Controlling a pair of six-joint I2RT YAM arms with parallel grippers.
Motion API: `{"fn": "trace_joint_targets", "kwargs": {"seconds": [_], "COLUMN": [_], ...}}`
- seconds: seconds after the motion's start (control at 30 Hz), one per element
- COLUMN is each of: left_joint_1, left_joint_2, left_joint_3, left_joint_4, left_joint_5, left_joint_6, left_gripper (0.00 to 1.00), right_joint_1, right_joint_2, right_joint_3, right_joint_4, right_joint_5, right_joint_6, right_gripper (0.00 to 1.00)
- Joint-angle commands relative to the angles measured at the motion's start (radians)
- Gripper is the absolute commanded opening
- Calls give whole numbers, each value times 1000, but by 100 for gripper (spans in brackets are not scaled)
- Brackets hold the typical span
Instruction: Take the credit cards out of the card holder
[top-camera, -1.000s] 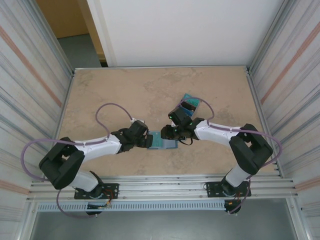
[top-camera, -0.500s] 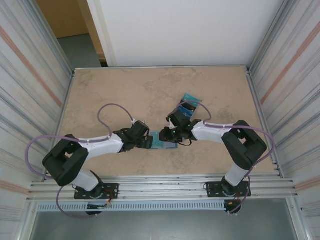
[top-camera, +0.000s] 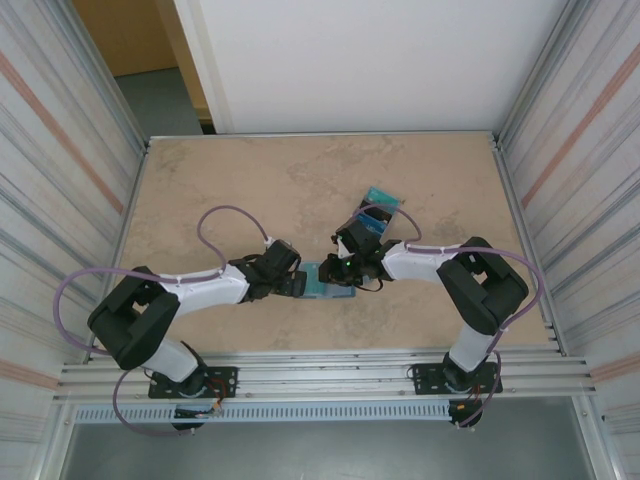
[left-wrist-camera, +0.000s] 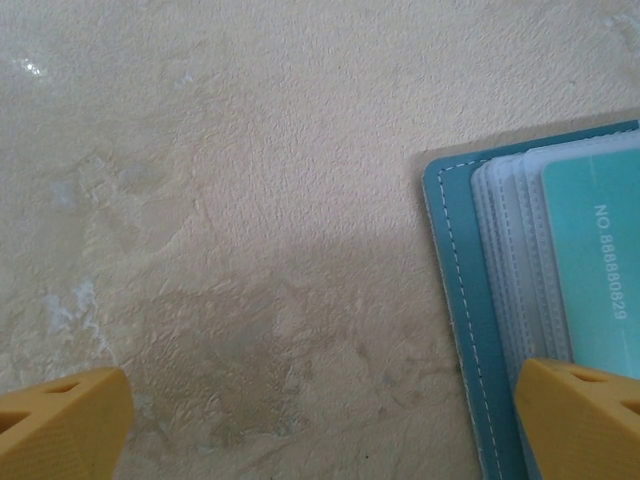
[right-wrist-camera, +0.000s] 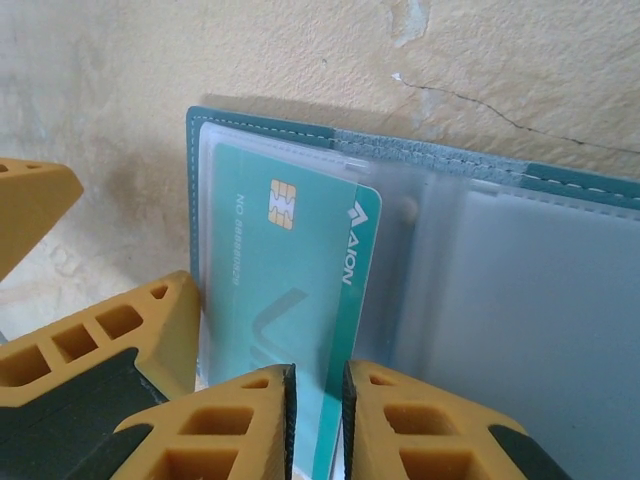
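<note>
The card holder (top-camera: 338, 290) lies open on the table between both grippers, teal rim (left-wrist-camera: 470, 300) out and clear sleeves (right-wrist-camera: 560, 330) up. A teal credit card (right-wrist-camera: 290, 270) sits in its left sleeve, the right edge sticking out. My right gripper (right-wrist-camera: 318, 420) is over that edge with the jaws drawn to a narrow slit, the card's edge in the slit. From above it (top-camera: 335, 268) hangs over the holder. My left gripper (left-wrist-camera: 320, 430) is wide open at the holder's left end (top-camera: 300, 284); one fingertip (left-wrist-camera: 580, 420) rests on the holder, the other on bare table.
A loose pile of teal and black cards (top-camera: 380, 205) lies behind the right gripper. Ribbed metal walls (top-camera: 60, 180) close in both sides, and a rail (top-camera: 320, 370) runs along the near edge. Purple cables (top-camera: 225, 215) loop over each arm.
The right gripper's jaws have narrowed around the teal card's edge, and that arm shifted slightly left over the holder. The left gripper stays wide open in the same spot.
</note>
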Motion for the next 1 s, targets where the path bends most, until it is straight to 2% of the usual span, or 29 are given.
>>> {"fn": "trace_joint_targets", "kwargs": {"seconds": [0.0, 0.43, 0.97], "left_joint_1": [-2, -6, -9], "left_joint_2": [6, 10, 13], "left_joint_3": [23, 25, 19], "left_joint_4": [-39, -48, -53], "left_joint_5": [-22, -23, -30], "left_joint_6": [-3, -7, -13], "left_gripper": [99, 99, 99], "right_joint_1": [-12, -28, -60], "right_joint_2": [8, 25, 38], "right_joint_3": [-26, -46, -108], "right_joint_4": [33, 63, 229], "right_joint_5": [-34, -56, -146], "right_joint_6": [28, 52, 118], "right_gripper": [19, 20, 6]}}
